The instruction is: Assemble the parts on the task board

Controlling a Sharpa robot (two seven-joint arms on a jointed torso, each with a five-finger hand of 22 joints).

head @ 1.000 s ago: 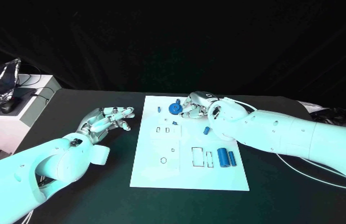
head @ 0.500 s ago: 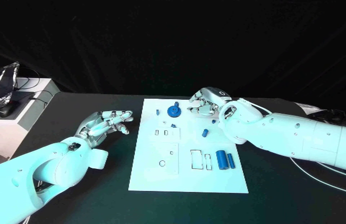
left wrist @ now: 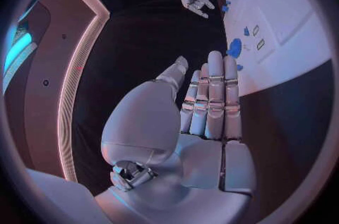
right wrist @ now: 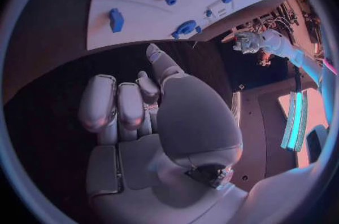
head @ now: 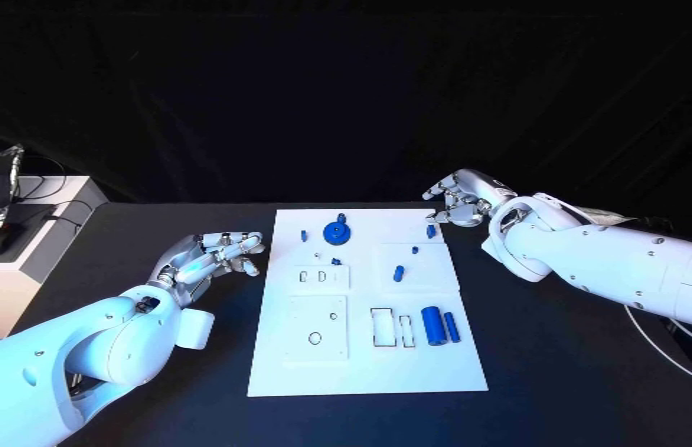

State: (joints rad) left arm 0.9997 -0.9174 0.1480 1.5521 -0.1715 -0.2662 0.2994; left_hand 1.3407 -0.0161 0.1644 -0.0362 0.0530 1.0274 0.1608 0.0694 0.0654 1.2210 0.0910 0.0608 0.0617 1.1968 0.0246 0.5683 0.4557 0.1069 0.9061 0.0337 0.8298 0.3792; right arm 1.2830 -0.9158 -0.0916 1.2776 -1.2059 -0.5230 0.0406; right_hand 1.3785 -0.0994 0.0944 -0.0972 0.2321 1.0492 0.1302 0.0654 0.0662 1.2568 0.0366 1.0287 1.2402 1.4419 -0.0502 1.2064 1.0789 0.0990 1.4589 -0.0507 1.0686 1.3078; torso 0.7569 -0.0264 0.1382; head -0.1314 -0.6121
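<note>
A white task board (head: 361, 367) lies in the middle of a black table (head: 577, 367), running from the table's near side toward its far side. On the near half of the board, toward its right edge, two blue cylinders (head: 433, 325) lie side by side, touching nothing else. Farther back, a small blue piece (head: 398, 273) lies near the board's middle, and another small one (head: 430, 231) stands close to the far right corner. A round blue part (head: 336, 232) with a post sits near the far edge, with a tiny blue piece (head: 304, 235) just to its left.

The left hand (head: 214, 253) is over the table off the board's left edge, empty, its fingers straight and held together. The right hand (head: 464, 199) is beyond the board's far right corner, over bare table, its fingers curled inward around nothing.
</note>
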